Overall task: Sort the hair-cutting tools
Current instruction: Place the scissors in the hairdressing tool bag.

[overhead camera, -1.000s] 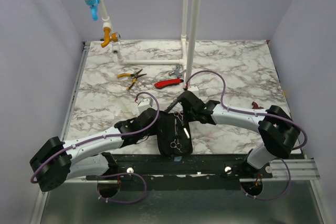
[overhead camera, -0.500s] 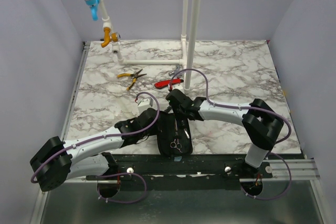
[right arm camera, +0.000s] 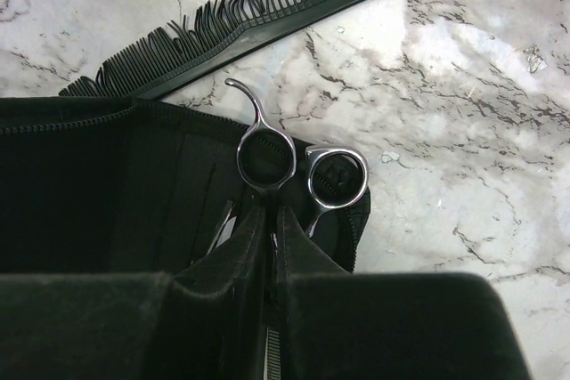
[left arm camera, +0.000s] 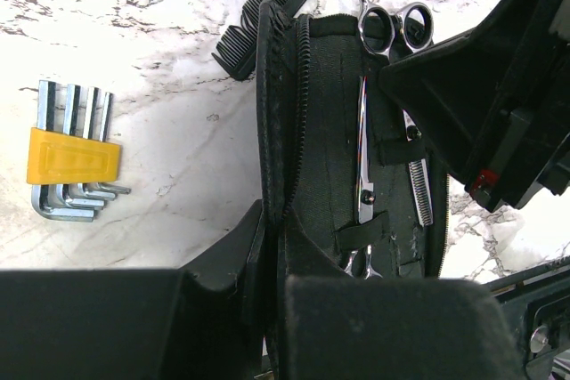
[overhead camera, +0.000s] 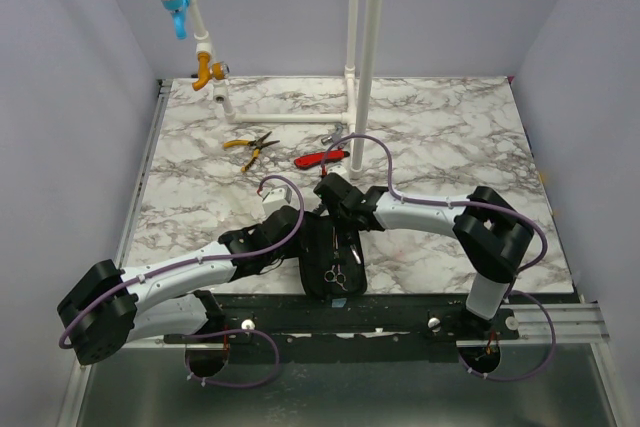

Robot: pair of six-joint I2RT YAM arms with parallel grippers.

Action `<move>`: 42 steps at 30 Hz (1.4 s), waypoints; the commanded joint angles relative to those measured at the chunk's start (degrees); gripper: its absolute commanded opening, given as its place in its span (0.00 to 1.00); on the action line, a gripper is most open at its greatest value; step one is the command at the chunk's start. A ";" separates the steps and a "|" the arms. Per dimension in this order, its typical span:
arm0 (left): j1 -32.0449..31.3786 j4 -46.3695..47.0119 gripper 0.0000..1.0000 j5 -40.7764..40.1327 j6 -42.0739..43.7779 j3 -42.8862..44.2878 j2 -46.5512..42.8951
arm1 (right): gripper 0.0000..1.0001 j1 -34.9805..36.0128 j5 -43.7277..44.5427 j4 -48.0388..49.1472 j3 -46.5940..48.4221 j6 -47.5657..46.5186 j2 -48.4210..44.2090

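Right end effector (right arm camera: 272, 220) pinched on scissors (right arm camera: 258, 124) shank; left end effector (left arm camera: 272, 239) clamps pouch (left arm camera: 325, 113) edge. Steel looks stiff, slick, light; hold below rings.

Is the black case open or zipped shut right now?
Open: the black case has its inside facing up, the zipper teeth along its edge are unfastened, and silver scissors show inside.

Near centre blocked: left arm (overhead camera: 190, 272) and right arm (overhead camera: 420, 212) meet over open black fabric case (overhead camera: 312, 257) holding silver metal scissors (right arm camera: 267, 162). Far middle: white upright pipes (overhead camera: 365, 67), yellow-handled pliers (overhead camera: 250, 145), red-handled tool (overhead camera: 322, 158). Passage over marble tabletop (overhead camera: 470, 137) far right.
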 commanded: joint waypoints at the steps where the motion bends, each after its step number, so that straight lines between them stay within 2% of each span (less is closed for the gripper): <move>1: 0.00 0.83 0.00 -3.00 0.25 0.61 0.26 | 0.09 0.26 -0.37 -0.93 -0.99 0.92 0.55; 7: 0.01 0.84 0.00 -2.93 0.25 0.80 0.45 | 0.01 0.30 0.11 -0.05 -3.01 4.45 0.22; 18: 0.02 0.25 0.00 -3.93 -0.01 0.71 0.26 | 0.01 0.18 5.37 0.66 -6.38 13.16 -3.52; 28: 0.02 0.11 0.00 -4.23 0.16 1.06 0.96 | 0.01 0.18 5.60 1.72 -9.46 20.86 -5.64; 42: 0.02 0.89 0.00 -3.23 1.19 0.70 1.02 | 0.01 -1.14 9.56 -0.25 -6.61 17.73 -5.43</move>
